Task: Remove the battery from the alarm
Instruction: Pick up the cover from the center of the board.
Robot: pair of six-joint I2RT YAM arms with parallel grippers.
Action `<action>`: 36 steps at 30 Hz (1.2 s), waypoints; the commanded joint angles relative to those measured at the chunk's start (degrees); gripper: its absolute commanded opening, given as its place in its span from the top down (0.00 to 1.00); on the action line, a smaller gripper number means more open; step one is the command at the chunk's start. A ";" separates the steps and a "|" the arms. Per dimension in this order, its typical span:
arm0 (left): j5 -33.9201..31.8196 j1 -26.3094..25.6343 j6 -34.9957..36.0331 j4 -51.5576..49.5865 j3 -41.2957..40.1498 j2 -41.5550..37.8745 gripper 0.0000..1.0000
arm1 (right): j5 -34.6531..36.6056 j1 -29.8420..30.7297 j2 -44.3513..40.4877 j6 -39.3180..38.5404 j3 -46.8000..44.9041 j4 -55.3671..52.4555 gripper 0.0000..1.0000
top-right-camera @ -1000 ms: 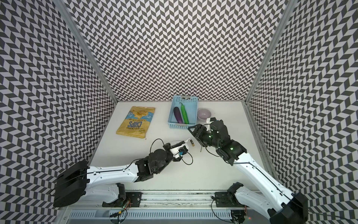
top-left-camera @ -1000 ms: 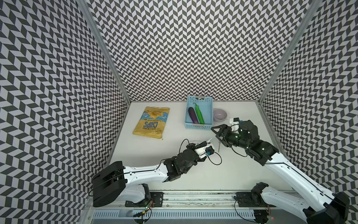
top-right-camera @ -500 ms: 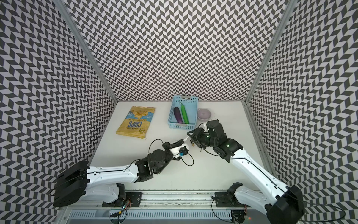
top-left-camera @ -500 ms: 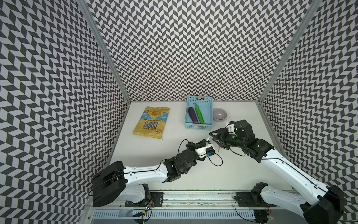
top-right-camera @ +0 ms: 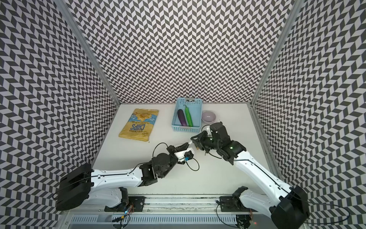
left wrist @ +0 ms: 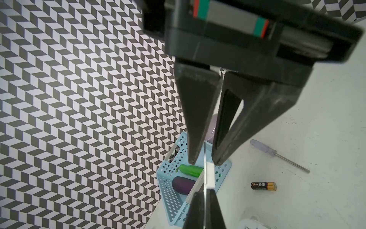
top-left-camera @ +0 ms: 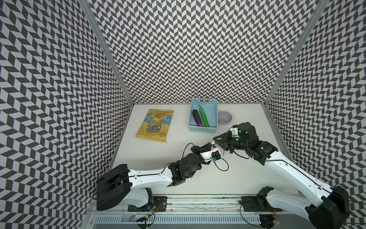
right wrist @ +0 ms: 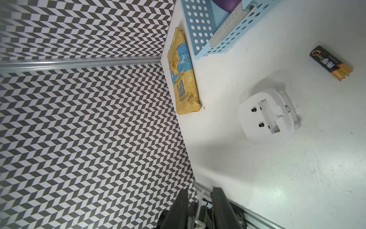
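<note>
The white alarm [right wrist: 269,115] lies face down on the table, its battery bay open and empty. The black and gold battery [right wrist: 332,65] lies loose on the table beside it, and the left wrist view shows the battery [left wrist: 263,186] too. My left gripper [left wrist: 204,192] is shut on a thin white cover piece [left wrist: 209,174], held above the table. My right gripper [left wrist: 204,163] faces it tip to tip, its jaws a narrow gap apart around the piece's other end. In both top views the two grippers meet [top-left-camera: 213,143] at mid-table and hide the alarm.
A clear-handled screwdriver [left wrist: 277,154] lies past the battery. At the back are a yellow chips bag [top-left-camera: 155,125], a blue basket [top-left-camera: 203,129] holding an eggplant and a green vegetable, and a lilac bowl [top-left-camera: 224,117]. Patterned walls enclose three sides.
My right gripper moved left to the left gripper's tip and its jaws narrowed around the thin white piece. The left arm held still, shut on that piece.
</note>
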 commanded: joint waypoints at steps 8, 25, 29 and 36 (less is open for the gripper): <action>0.20 -0.39 1.02 2.62 -0.81 0.02 0.91 | -0.38 0.22 0.46 1.30 0.59 3.72 0.91; 25.79 7.81 -39.94 -18.72 -7.62 -28.36 0.22 | 4.76 -1.58 -6.41 -26.62 -11.10 26.98 1.00; 43.46 18.09 -53.91 -18.41 -10.46 -34.14 0.23 | 4.76 -2.47 -8.04 -26.62 -11.12 27.53 1.00; 72.74 29.02 -69.26 -6.27 -12.38 -30.37 0.30 | -31.20 -2.54 -5.55 -69.87 -6.29 23.06 1.00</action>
